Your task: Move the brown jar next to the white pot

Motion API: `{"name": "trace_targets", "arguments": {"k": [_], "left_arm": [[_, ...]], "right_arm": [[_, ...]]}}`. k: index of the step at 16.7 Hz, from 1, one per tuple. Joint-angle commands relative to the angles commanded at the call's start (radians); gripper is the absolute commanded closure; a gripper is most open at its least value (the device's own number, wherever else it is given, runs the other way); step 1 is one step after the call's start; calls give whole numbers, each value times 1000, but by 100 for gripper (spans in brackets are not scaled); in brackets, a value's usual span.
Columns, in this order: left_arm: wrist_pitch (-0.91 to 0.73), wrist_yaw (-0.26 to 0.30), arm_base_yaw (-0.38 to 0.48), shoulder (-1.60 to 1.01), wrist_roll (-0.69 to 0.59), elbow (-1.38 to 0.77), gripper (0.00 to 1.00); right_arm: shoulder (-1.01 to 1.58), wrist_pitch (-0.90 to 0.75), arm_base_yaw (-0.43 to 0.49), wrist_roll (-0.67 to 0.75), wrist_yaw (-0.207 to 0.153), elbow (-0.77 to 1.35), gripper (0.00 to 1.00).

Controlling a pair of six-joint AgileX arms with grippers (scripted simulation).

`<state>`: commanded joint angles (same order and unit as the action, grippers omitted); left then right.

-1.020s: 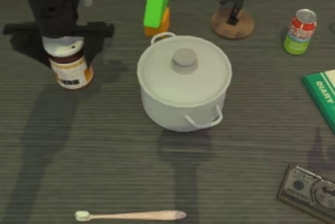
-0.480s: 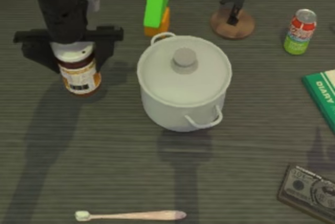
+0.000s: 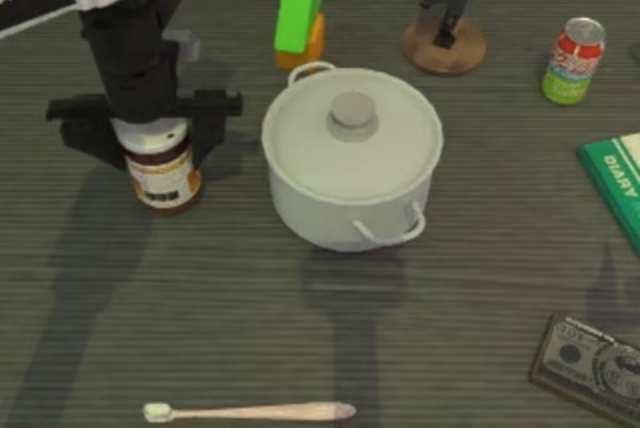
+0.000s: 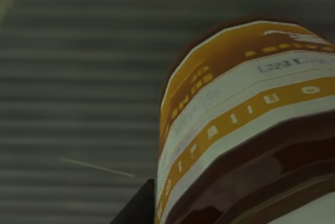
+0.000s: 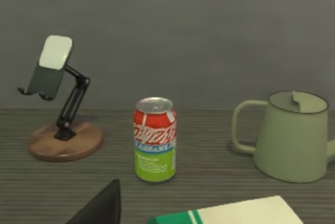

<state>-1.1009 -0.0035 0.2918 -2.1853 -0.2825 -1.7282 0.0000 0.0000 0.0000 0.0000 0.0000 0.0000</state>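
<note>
One arm is at work: the left gripper [image 3: 150, 118] comes down from above and pinches the brown jar [image 3: 160, 168] by its white-lidded top, one black finger on each side. The jar stands upright to the left of the white pot [image 3: 352, 153], near it but clearly apart, with bare table [image 3: 230, 298] between the two. Whether the jar's base rests on the table or hangs just above it cannot be told. Its label is white and orange with a small barcode panel; in the left wrist view the label shows on the right with orange bands and pale lettering that cannot be read. Black letters reading "GILE" followed by a red "X" show on the arm's casing at the top view's upper left.

The pot sits mid-table, lid on, grey knob centred, with one loop handle toward the far edge and one toward the near edge. Just behind the pot is a green and orange block [image 3: 299, 28]. Behind and to the right of the pot stands a phone stand [image 3: 446, 38] on a round wooden base. Further right of the pot is a red-and-green soda can [image 3: 573, 60], its script not legible. A green book [image 3: 615, 183] at the right edge shows white capitals that seem to read "DIARY". In front of the pot to the right lies a stack of banknotes [image 3: 590, 363]; in front to the left, a toothbrush [image 3: 250, 411].

The right wrist view shows the can, the stand and a pale green kettle [image 5: 293, 140]; the right gripper's state cannot be told.
</note>
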Motion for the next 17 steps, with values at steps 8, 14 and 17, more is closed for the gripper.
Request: {"name": "trace_targets", "arguments": {"k": [8, 14, 17], "left_arm": [[0, 0, 0, 0, 0, 0, 55], [0, 0, 0, 0, 0, 0, 10], [0, 0, 0, 0, 0, 0, 0]], "right_arm": [[0, 0, 0, 0, 0, 0, 0], [0, 0, 0, 0, 0, 0, 0], [0, 0, 0, 0, 0, 0, 0]]}}
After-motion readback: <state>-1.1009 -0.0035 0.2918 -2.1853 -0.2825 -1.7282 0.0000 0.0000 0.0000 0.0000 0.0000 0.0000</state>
